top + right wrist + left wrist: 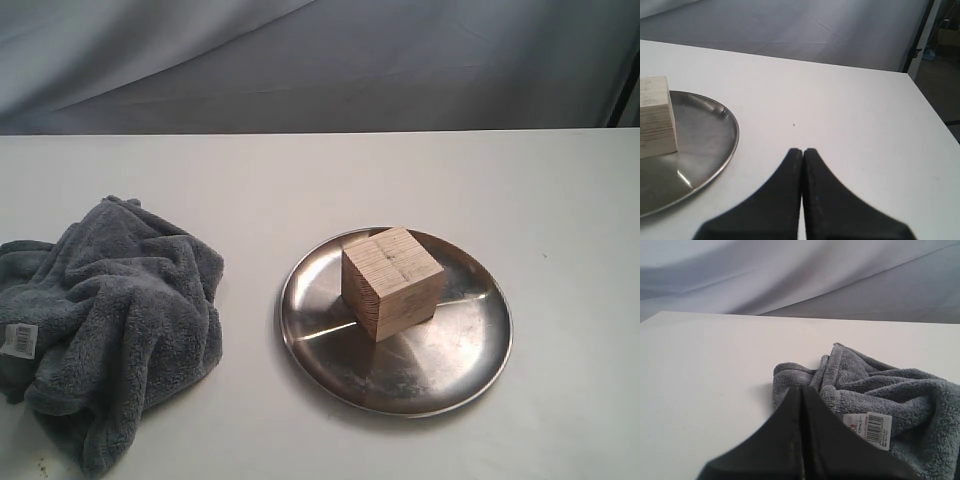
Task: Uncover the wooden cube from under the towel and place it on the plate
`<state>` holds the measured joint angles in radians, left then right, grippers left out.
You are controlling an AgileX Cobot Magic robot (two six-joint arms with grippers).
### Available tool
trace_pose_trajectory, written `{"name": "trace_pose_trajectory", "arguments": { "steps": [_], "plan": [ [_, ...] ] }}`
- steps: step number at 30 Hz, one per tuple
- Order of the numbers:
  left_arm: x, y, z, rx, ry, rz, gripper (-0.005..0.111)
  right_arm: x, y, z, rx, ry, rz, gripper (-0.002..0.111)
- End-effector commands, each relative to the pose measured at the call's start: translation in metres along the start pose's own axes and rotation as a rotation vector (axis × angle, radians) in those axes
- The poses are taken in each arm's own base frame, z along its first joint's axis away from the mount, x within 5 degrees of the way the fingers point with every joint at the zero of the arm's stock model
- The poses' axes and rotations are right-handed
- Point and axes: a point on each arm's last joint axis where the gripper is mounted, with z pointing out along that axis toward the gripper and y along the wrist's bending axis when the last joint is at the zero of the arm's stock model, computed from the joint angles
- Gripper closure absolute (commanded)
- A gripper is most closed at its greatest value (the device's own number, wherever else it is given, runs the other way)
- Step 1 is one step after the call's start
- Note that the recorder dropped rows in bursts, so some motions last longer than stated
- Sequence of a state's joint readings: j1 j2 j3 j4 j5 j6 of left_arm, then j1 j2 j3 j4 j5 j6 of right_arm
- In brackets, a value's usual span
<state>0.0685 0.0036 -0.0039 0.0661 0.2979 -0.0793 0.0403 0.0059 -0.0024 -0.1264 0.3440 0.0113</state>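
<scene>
The pale wooden cube (392, 283) stands upright on the round silver plate (455, 355), a little back of its middle, uncovered. The dark grey towel (120, 325) lies crumpled on the table at the left, its white label tag (18, 340) showing. Neither gripper shows in the exterior view. In the left wrist view my left gripper (802, 389) is shut with nothing in it, its tips in front of the towel (900, 390) and near the tag (869, 429). In the right wrist view my right gripper (802, 150) is shut and empty, over bare table beside the plate (710, 145) and cube (656, 117).
The white table (560, 200) runs to a grey fabric backdrop (320, 60). Its side edge (932, 115) shows in the right wrist view, with dark stands and floor beyond.
</scene>
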Motion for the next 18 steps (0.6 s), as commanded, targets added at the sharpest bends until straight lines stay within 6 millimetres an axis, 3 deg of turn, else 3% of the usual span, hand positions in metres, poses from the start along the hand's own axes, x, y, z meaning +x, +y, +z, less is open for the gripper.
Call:
{"name": "trace_pose_trajectory", "arguments": {
  "steps": [1, 18],
  "plan": [
    [0.0007, -0.0003, 0.0001, 0.006, -0.004, 0.009, 0.107, 0.0005, -0.0005, -0.0002, 0.010, -0.004, -0.004, 0.108],
    [0.0001, -0.0011, 0.0001, 0.020, -0.011, 0.013, 0.107, 0.0005, -0.0005, -0.0002, 0.010, -0.004, -0.004, 0.108]
  ]
}}
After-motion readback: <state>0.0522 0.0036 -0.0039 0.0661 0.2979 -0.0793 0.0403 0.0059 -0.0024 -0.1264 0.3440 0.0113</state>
